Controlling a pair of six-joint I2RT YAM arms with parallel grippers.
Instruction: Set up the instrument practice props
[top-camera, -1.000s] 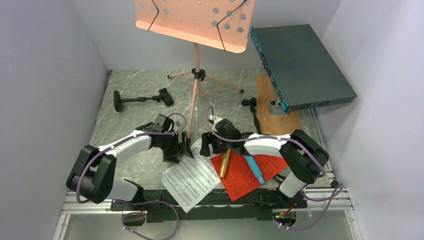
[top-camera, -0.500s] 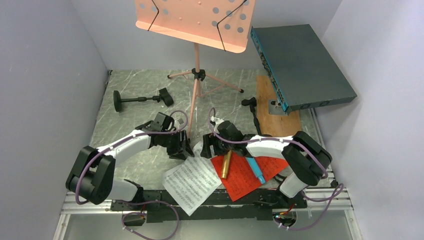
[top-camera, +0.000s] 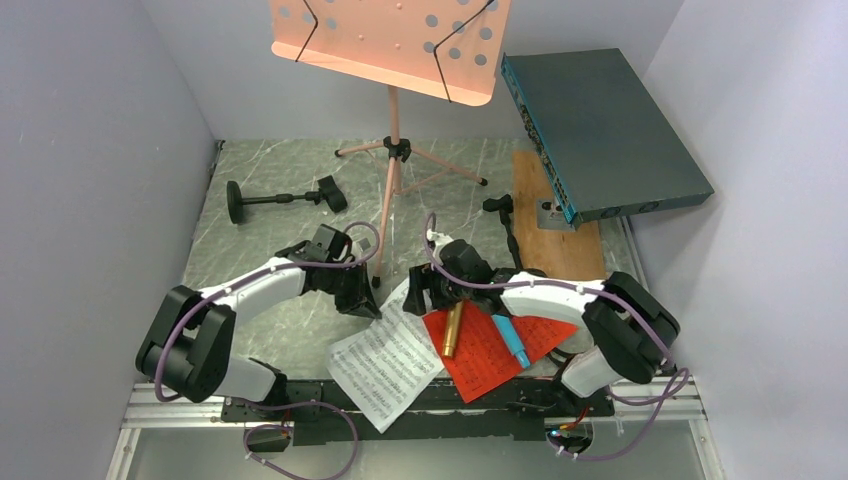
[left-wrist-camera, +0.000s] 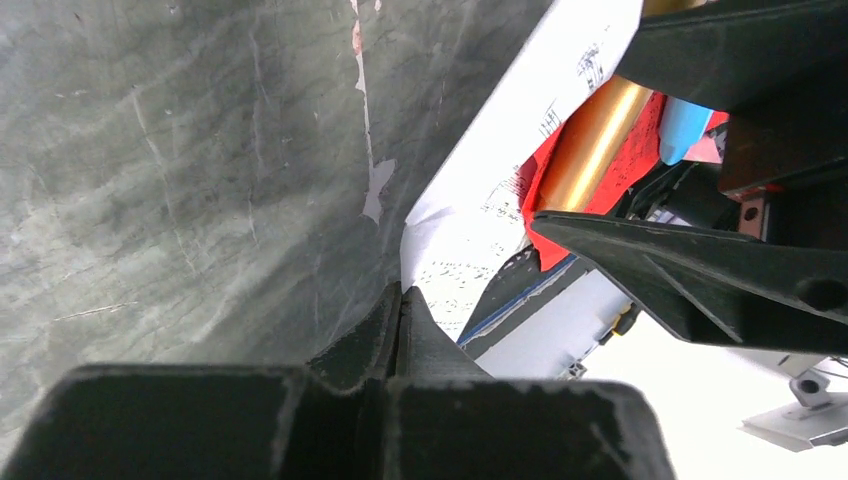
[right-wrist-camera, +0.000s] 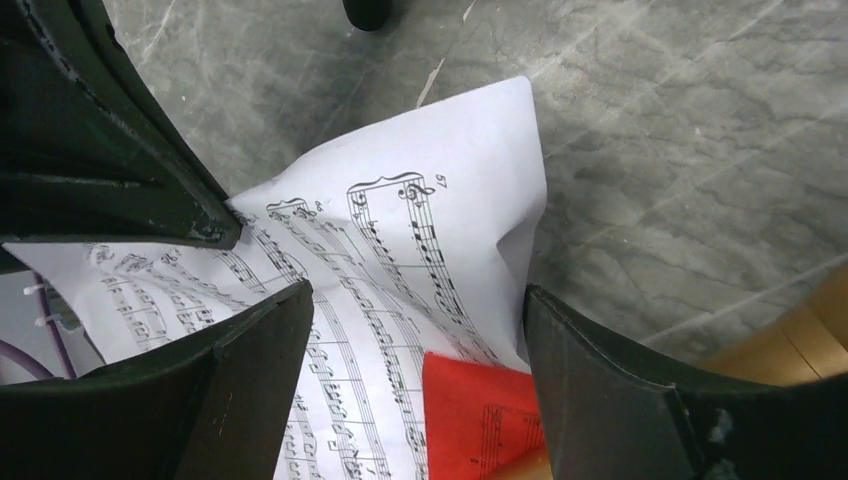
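Observation:
My left gripper (top-camera: 373, 307) (left-wrist-camera: 402, 292) is shut on the upper edge of the white sheet-music page (top-camera: 385, 360) (left-wrist-camera: 500, 170), which curls up off the table. My right gripper (top-camera: 415, 297) (right-wrist-camera: 418, 293) stands open just above that white page (right-wrist-camera: 400, 250) and a corner of the red page (top-camera: 490, 352) (right-wrist-camera: 470, 410), gripping nothing. The gold microphone (top-camera: 450, 328) (left-wrist-camera: 595, 130) and blue microphone (top-camera: 510, 340) lie on the red page. The pink music desk (top-camera: 390, 40) stands on its tripod at the back. One black pole (top-camera: 275, 198) lies at the back left.
A large dark-teal box (top-camera: 600, 130) leans at the back right over a wooden board (top-camera: 555, 245). Another black pole (top-camera: 510, 235) lies by the board. The tripod's front leg (top-camera: 385, 220) comes down close behind both grippers. Grey walls close in both sides.
My left gripper has closed from wide open onto the white page's upper edge, and that edge has bunched up. The right gripper stayed open, its arm shifting only slightly.

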